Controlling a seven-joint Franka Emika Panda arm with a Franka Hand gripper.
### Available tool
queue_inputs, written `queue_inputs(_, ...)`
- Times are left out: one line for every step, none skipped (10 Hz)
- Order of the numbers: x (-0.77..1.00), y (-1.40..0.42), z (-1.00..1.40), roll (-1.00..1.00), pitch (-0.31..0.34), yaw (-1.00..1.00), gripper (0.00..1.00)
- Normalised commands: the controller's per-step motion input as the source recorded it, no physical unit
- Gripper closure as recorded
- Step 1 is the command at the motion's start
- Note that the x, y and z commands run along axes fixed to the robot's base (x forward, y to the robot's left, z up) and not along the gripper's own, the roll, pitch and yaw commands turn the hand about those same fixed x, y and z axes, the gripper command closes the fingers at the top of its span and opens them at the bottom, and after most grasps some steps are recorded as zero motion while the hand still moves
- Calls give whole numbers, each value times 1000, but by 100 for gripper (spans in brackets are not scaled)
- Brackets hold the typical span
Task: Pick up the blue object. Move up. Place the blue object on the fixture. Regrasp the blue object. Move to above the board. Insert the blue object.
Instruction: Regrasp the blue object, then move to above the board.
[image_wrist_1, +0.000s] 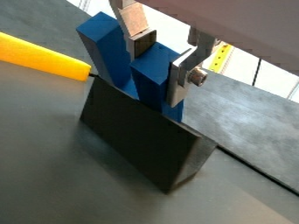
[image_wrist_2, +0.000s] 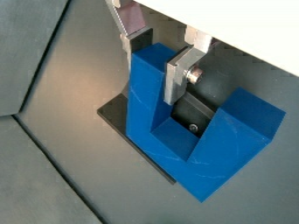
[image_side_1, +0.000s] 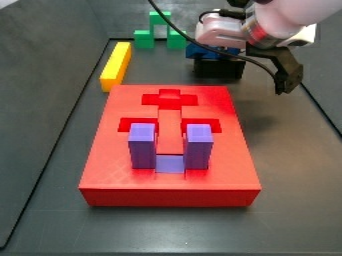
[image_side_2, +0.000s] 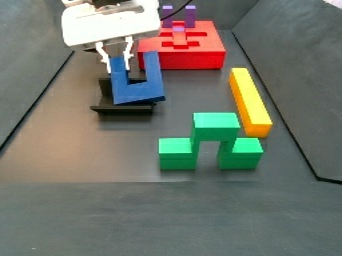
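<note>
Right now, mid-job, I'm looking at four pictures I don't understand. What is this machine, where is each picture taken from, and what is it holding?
It is a single robot arm ending in a two-finger gripper. Two pictures come from cameras on the arm's wrist, looking down past the silver fingers. The other two come from cameras fixed beside the table.

The gripper is at the fixture, a black holder on the dark floor. The blue object, a U-shaped block, rests on that fixture, leaning, and the fingers stand either side of one of its prongs. They look closed on it, though I cannot be sure how firmly.

Elsewhere in the side views: the board, a big red slab with cut-out slots, carrying a purple U-shaped block; a yellow bar; and a green block.
</note>
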Motion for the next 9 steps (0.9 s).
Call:
queue_inputs(0,0,0,0,0,0,100)
queue_inputs(0,0,0,0,0,0,100)
queue_inputs(0,0,0,0,0,0,100)
queue_inputs(0,0,0,0,0,0,100)
queue_inputs(0,0,0,0,0,0,100)
queue_inputs(0,0,1400,0,0,0,100)
queue_inputs(-17,-35,1400,-30,-3,-68,100)
queue_inputs(-33,-43,1400,-58,-5,-65,100)
queue_inputs(-36,-23,1400,-36,32,-42,100)
